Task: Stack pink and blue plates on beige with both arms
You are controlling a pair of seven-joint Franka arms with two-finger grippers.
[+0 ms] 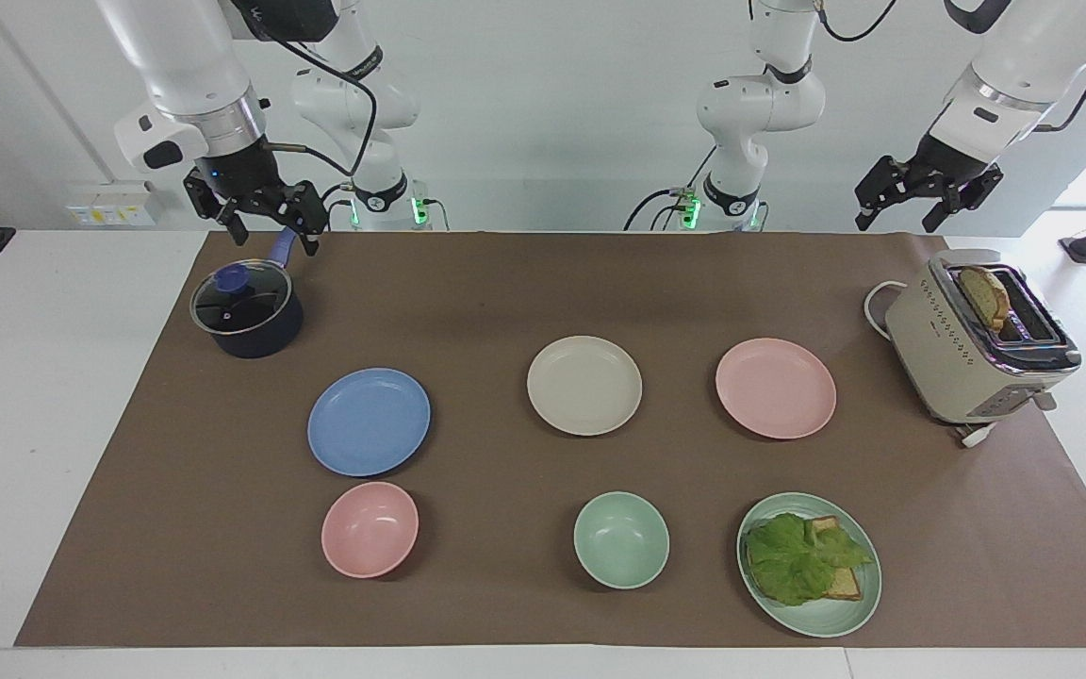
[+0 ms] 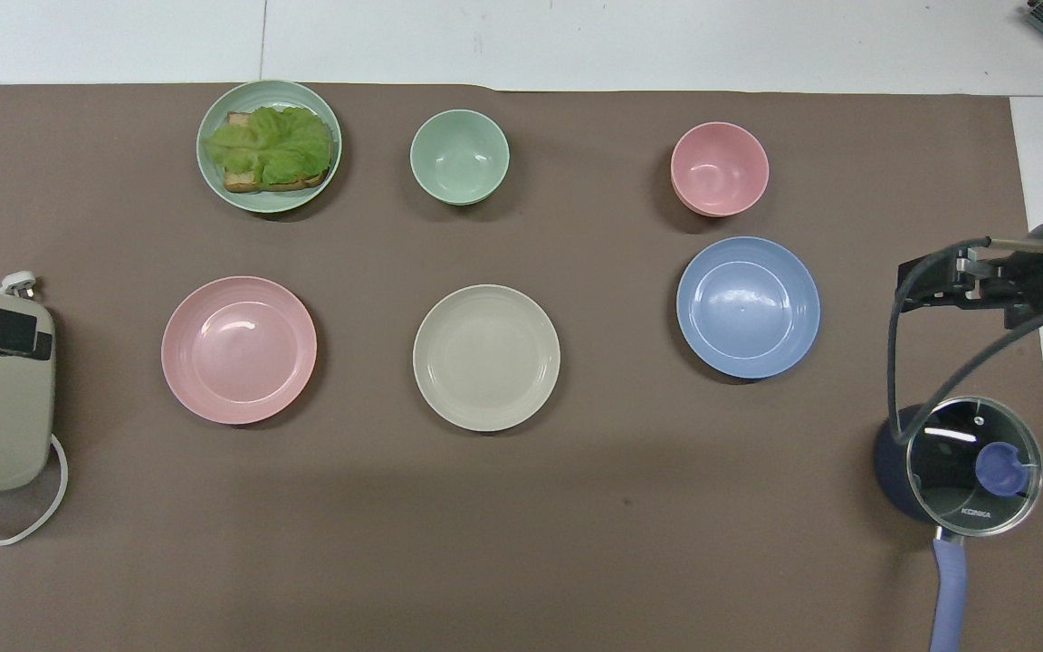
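Observation:
Three flat round plates lie apart in a row across the brown mat. The beige plate [image 1: 584,385] [image 2: 486,357] is in the middle. The pink plate [image 1: 775,388] [image 2: 238,349] lies toward the left arm's end, the blue plate [image 1: 369,421] [image 2: 747,306] toward the right arm's end. All three are bare. My left gripper [image 1: 896,224] hangs open in the air near the toaster. My right gripper [image 1: 271,236] [image 2: 938,285] hangs open in the air near the pot. Neither holds anything.
A dark pot [image 1: 246,309] with a glass lid stands beside the blue plate, nearer the robots. A beige toaster [image 1: 977,349] with bread in it stands past the pink plate. Farther from the robots are a pink bowl [image 1: 370,528], a green bowl [image 1: 620,539] and a green plate [image 1: 868,599] with lettuce.

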